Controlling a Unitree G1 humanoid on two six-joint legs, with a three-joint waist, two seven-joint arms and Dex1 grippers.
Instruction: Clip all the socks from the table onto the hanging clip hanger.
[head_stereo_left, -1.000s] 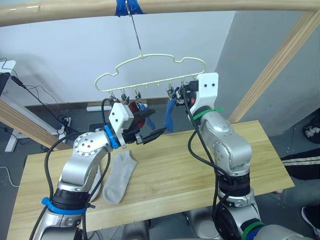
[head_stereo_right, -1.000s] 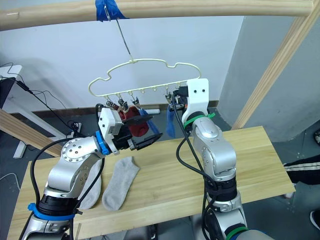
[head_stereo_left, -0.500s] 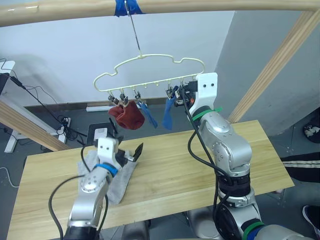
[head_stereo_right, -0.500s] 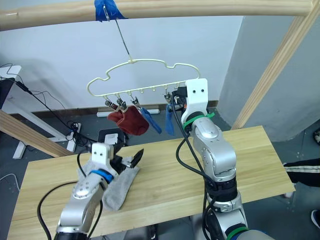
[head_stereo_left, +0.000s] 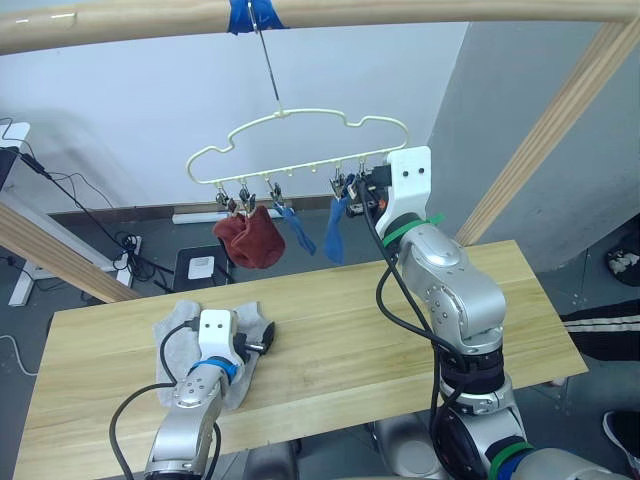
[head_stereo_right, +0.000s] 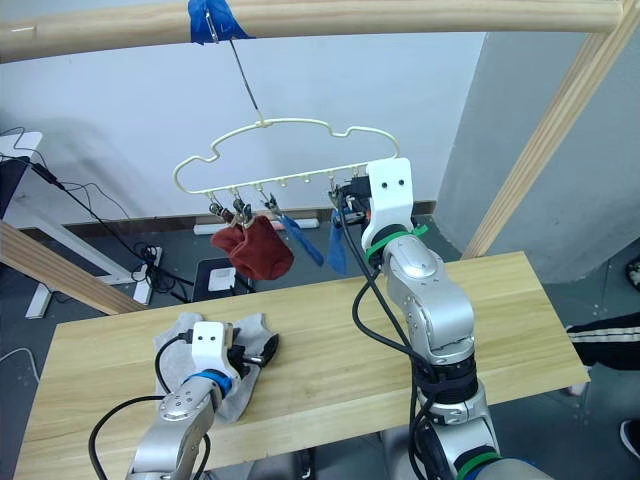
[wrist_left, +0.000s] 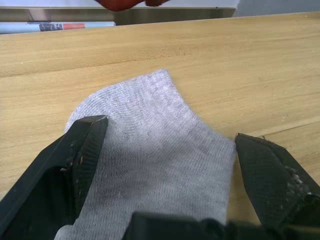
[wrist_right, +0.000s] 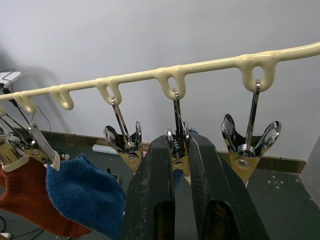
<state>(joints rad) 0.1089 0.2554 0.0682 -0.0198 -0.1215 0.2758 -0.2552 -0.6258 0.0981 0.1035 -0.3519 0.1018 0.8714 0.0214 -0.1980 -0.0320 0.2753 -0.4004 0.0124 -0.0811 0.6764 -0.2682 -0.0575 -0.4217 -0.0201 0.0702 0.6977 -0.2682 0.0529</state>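
Just dropped my left tool (wrist_left: 165, 165) from the clip hanger (head_stereo_left: 300, 140) onto the worktop (head_stereo_left: 350, 330) — wide open over a grey sock (wrist_left: 150, 150) — right tool (wrist_right: 179, 170) pinching a clip (wrist_right: 177, 145), so pickup's next.

I count two red socks (head_stereo_left: 250, 238) bunched together and two blue socks (head_stereo_left: 334, 230) hanging from one clip hanger (head_stereo_left: 300, 150). Two light grey socks (head_stereo_right: 222, 372) lie on one table (head_stereo_left: 350, 340). I have two grippers: my left gripper (wrist_left: 165, 170) and my right gripper (wrist_right: 181, 165).
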